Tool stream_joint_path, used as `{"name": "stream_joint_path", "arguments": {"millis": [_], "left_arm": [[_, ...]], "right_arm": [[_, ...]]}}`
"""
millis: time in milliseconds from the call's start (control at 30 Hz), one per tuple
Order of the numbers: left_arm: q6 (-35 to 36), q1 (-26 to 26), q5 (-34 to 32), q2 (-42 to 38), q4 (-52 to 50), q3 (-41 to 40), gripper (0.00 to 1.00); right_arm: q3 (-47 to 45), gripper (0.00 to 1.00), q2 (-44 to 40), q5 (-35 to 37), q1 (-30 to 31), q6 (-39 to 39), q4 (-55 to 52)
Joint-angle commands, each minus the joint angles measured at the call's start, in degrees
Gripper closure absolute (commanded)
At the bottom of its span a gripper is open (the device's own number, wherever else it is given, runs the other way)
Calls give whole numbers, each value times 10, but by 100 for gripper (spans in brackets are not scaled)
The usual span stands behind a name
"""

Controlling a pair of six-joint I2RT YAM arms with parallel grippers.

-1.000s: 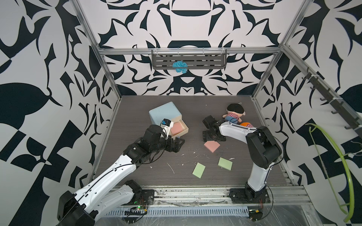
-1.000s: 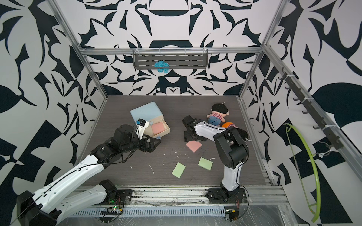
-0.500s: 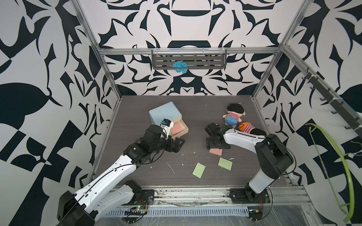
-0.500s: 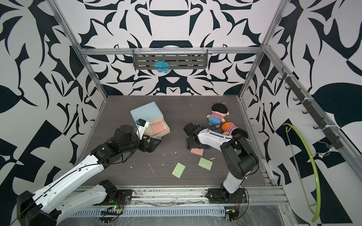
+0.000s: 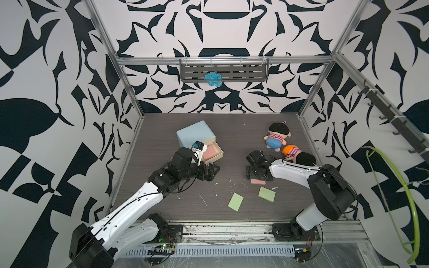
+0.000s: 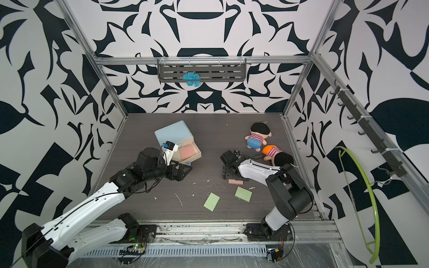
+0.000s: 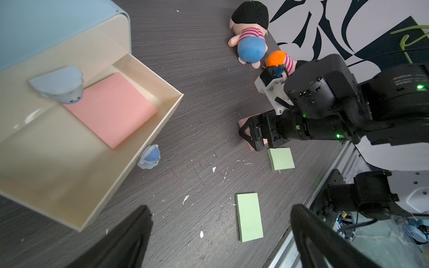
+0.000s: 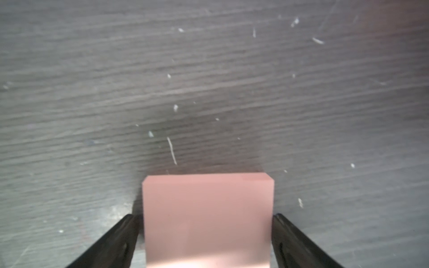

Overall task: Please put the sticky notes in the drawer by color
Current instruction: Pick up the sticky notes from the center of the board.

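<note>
The pale blue drawer chest (image 5: pixel 195 133) (image 6: pixel 173 133) stands at the back left. Its lowest cream drawer (image 7: pixel 171 109) is pulled out, and one pink sticky note pad (image 5: pixel 210 150) (image 7: pixel 111 106) lies inside. A second pink pad (image 5: pixel 258 181) (image 8: pixel 207 215) lies flat on the table. My right gripper (image 5: pixel 257 177) (image 8: pixel 206 218) is down over it, open, one fingertip at each side edge. Two light green pads (image 5: pixel 235 201) (image 5: pixel 267 194) lie nearer the front. My left gripper (image 5: pixel 210 171) (image 7: pixel 220 208) hovers open and empty by the drawer's front corner.
Two plush dolls (image 5: pixel 277 137) (image 5: pixel 297 154) lie at the back right, just behind my right arm. A blue yarn ball (image 5: pixel 213 79) sits on the wall shelf. Paper scraps dot the dark table. A green hoop (image 5: pixel 394 185) hangs outside the right frame.
My right gripper has come forward and down over the loose pink pad, and its jaws have narrowed slightly onto the pad's edges. The left arm has not moved.
</note>
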Motion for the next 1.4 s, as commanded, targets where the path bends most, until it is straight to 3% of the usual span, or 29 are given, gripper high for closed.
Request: {"name": "stream_joint_path", "arguments": {"millis": [0,467,767,1167,1367], "left_arm": [[1,-1,9,-2,4,18,1],[-7,-1,6,-12,-4,20,1],[-9,-1,6,-1,-4,24,1],[-13,-1,9,6,-1,28,1],[-19,-2,7,3,-1,27,1]], "right_arm": [[-26,10,8,2,3,-12,-4],[-56,6,11,3,3,-33,9],[-100,5,-60,-21,4,-58,5],[-96,21,-56,-12,4,-62,1],[-96,22,-68,-15,4,-63,3]]}}
